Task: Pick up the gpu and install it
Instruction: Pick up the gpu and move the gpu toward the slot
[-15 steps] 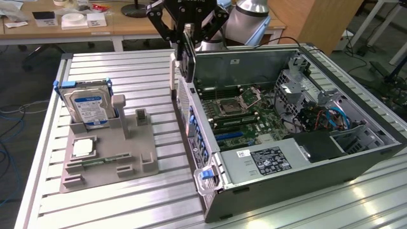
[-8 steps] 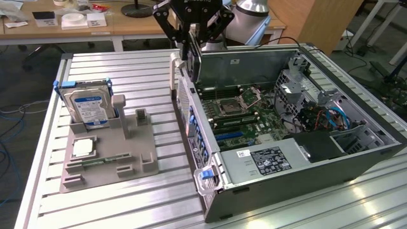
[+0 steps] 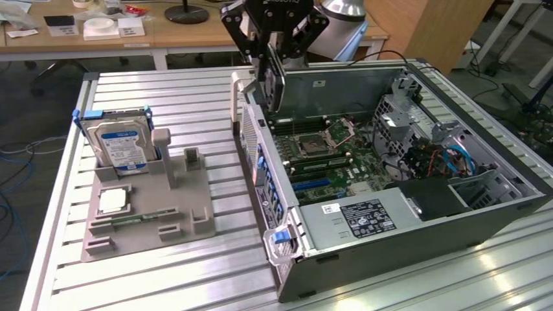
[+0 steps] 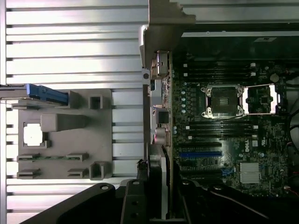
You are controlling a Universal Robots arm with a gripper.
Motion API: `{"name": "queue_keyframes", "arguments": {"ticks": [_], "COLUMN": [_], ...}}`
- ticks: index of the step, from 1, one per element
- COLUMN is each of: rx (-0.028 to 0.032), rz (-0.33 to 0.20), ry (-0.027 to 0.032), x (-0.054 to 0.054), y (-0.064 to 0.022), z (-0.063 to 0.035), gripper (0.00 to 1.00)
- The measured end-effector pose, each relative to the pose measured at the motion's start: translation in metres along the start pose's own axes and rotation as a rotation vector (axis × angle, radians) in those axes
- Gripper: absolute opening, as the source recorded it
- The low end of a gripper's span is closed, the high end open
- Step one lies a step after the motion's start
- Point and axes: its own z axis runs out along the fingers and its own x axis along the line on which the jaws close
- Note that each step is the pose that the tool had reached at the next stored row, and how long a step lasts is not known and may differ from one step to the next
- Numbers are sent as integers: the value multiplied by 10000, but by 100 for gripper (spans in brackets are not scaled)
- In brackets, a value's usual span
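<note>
The gpu (image 3: 276,84) hangs upright, a thin dark card seen nearly edge-on, with my gripper (image 3: 274,55) shut on its upper part. It hovers above the rear wall of the open computer case (image 3: 484,214), at the far end of the motherboard (image 3: 328,155). In the wrist view the gpu (image 4: 161,116) appears as a narrow strip with its silver bracket end, running along the edge of the case beside the motherboard (image 4: 224,140). My gripper (image 4: 159,186) clamps it from both sides. The blue expansion slot (image 4: 201,153) lies on the board, apart from the card.
A grey parts holder (image 3: 186,220) stands on the slotted table at the exterior view's left, with a hard drive (image 3: 124,146) upright in it, a processor chip (image 3: 112,201) and a memory stick (image 3: 129,220). A power supply (image 3: 363,217) and cables (image 3: 449,162) fill the case's near side.
</note>
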Motion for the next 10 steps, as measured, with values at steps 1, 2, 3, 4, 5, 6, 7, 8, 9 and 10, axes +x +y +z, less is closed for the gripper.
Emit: {"name": "queue_keyframes", "arguments": {"ticks": [1,2,3,4,5,6,7,8,9,10], "rx": [0,-1,0,-1,-1,-1,0,0,-1,0], "rz": [0,-1,-1,0,0,-1,-1,-1,-1,0], "ry": [0,-1,-1,0,-1,0,0,0,-1,0], "x": [-17,-35,-50,-65,-86,-106,-126,-146,-164,-181], "y": [1,1,2,3,3,4,5,5,6,7], "z": [0,1,1,1,1,0,0,0,0,0], "gripper": [28,28,28,28,28,28,28,28,28,28]}}
